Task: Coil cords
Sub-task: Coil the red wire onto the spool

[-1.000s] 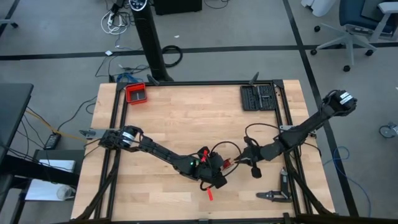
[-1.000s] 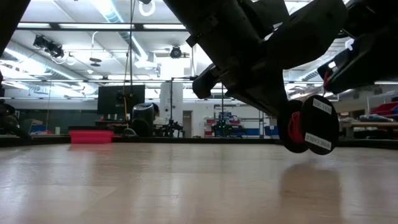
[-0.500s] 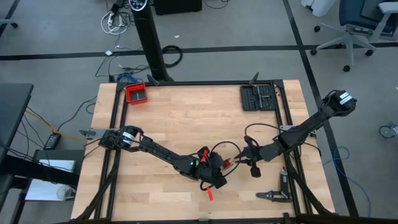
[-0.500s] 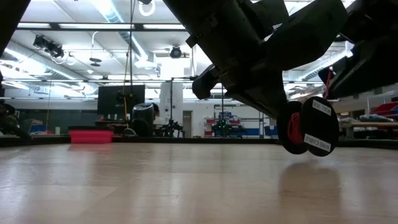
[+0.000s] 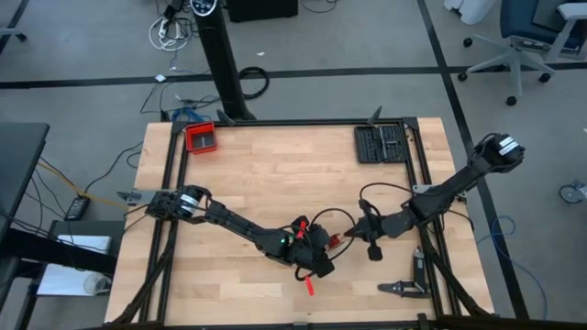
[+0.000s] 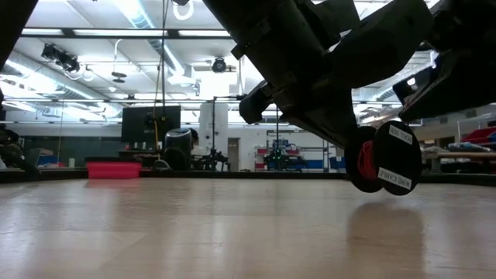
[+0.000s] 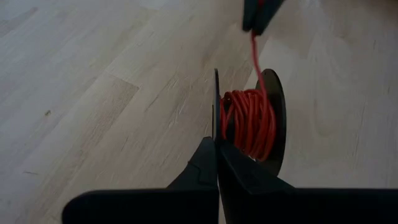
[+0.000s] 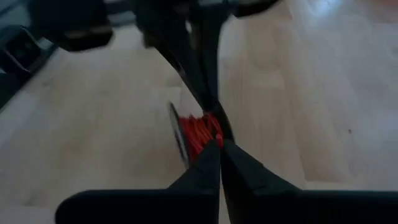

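Basically the thin red cord [image 7: 249, 121] sits wound on a black spool [image 6: 385, 157] just above the bench [image 5: 275, 183], left hand [image 7: 216, 163] pinching the spool flange, right hand [image 8: 219, 152] pressed shut on the strand; light, springy, prob kinks, so grip near the spool.

Right gripper [image 8: 219, 147]: fingers pressed together, tips meeting at red cord [image 8: 200, 132]. Cord wound on small dark spool [image 8: 179, 135], held off wooden tabletop [image 8: 93, 118]. Left gripper [image 8: 198, 74] reaches spool from far side. Dark blurred arm parts beyond.
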